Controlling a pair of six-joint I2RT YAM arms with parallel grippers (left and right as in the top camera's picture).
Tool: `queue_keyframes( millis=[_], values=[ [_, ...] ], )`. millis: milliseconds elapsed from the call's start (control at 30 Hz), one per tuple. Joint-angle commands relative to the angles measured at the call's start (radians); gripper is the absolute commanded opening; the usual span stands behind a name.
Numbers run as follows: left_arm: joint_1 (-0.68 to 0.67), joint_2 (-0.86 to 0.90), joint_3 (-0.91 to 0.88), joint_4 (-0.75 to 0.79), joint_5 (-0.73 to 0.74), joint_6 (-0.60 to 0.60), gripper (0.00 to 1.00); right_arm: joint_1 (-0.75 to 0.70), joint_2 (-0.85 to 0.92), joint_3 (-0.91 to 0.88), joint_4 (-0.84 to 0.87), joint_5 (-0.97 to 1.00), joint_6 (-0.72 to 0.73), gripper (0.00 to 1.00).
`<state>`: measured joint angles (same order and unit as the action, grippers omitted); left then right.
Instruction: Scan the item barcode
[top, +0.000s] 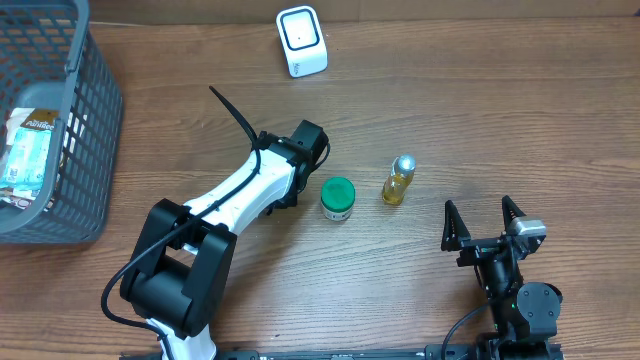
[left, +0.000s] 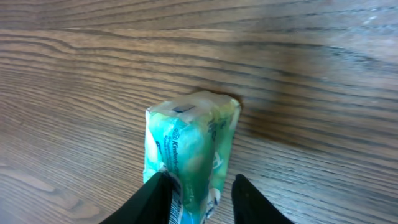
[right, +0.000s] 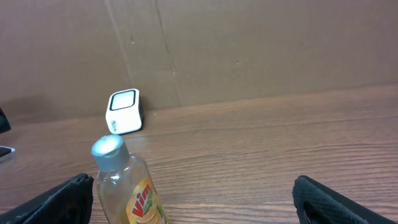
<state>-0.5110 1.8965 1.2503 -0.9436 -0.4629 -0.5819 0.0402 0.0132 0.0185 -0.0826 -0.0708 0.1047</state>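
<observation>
Nearest, the left gripper (left: 198, 200): two black fingers flank the near end of the packet (left: 189, 149). One finger lies against the wrap and the other sits just beside it. Whether they pinch it cannot be told.

Packet: soft green-and-white wrap with blue print, resting on the wooden table (top: 520, 110). From overhead it is hidden under the left gripper, which stands just left of the jar.

Jar (top: 338, 198): green lid, upright, mid-table.

Bottle (top: 398, 180): small and clear with yellow contents, a silver cap and a yellow-and-red label. It stands near the jar on its right and apart from it, and rises close before the right wrist camera.

Right gripper (top: 483, 222): jaws spread wide with nothing between them, at the table's near edge, right of the bottle.

Scanner (top: 301, 40): white box with a dark-framed window, at the far edge, well apart from the packet.

Basket (top: 95, 130): grey mesh, far left, holding printed packs (top: 25, 150).
</observation>
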Motion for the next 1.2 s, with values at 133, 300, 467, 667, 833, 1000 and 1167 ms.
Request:
queue_keyframes(
  millis=[133, 300, 467, 667, 833, 1000, 1167],
  values=[
    [-0.006, -0.002, 0.057, -0.020, 0.053, -0.016, 0.40, 0.005, -0.003, -0.010, 0.004, 0.009, 0.003, 1.00],
    [-0.005, -0.002, 0.158, -0.104, 0.053, -0.017, 0.43, 0.005, -0.003, -0.010, 0.004, 0.009, 0.003, 1.00],
    [-0.005, -0.002, 0.251, -0.173, 0.056, -0.017, 0.84, 0.005, -0.003, -0.010, 0.004, 0.009, 0.003, 1.00],
    [0.025, -0.002, 0.257, -0.200, 0.120, -0.015, 1.00, 0.005, -0.003, -0.010, 0.004, 0.009, 0.003, 1.00],
    [0.081, -0.002, 0.252, -0.211, 0.289, 0.093, 0.99, 0.005, -0.003, -0.010, 0.004, 0.009, 0.003, 1.00],
    [0.129, -0.002, 0.219, -0.192, 0.296, 0.114, 1.00, 0.005, -0.003, -0.010, 0.004, 0.009, 0.003, 1.00],
    [0.146, -0.002, 0.149, -0.142, 0.296, 0.123, 1.00, 0.005, -0.003, -0.010, 0.004, 0.009, 0.003, 1.00]
  ],
)
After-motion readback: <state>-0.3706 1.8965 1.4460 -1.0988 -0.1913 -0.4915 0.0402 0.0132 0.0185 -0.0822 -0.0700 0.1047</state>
